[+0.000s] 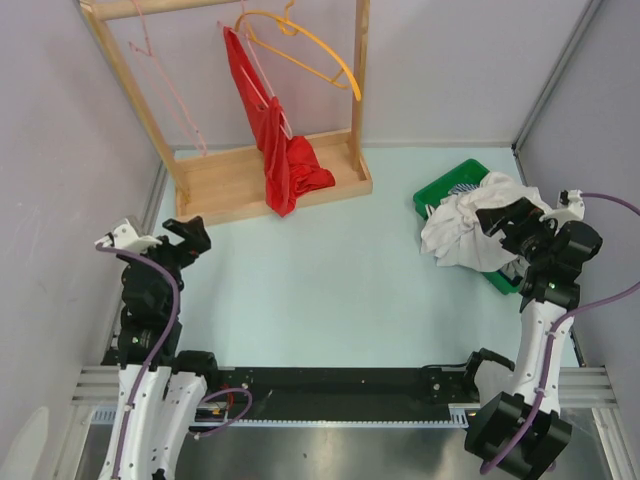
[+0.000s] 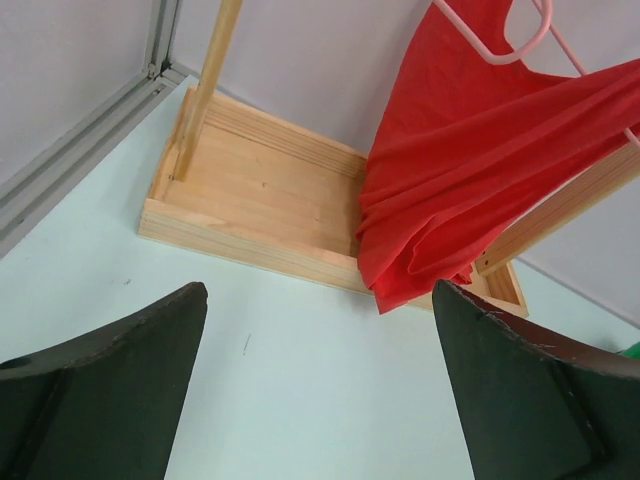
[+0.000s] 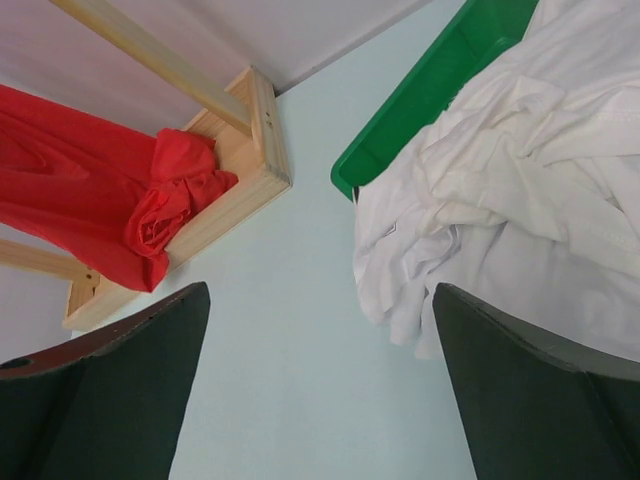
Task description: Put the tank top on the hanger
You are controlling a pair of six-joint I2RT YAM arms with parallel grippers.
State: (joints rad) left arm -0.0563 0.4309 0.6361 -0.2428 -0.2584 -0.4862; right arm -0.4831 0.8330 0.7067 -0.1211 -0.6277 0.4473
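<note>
While the left tool [image 2: 320, 290] and right tool [image 3: 320, 290] stand spread, white clothes [image 1: 462, 228] heap over the green bin [image 1: 443, 186].

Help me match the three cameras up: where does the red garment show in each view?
Top external: the red garment is at top centre, reaching down over the wooden rack base.
Left wrist: upper right, draped over the base's front edge.
Right wrist: left edge, bunched in the base's end.
Shared landmark: the wooden rack base.
</note>
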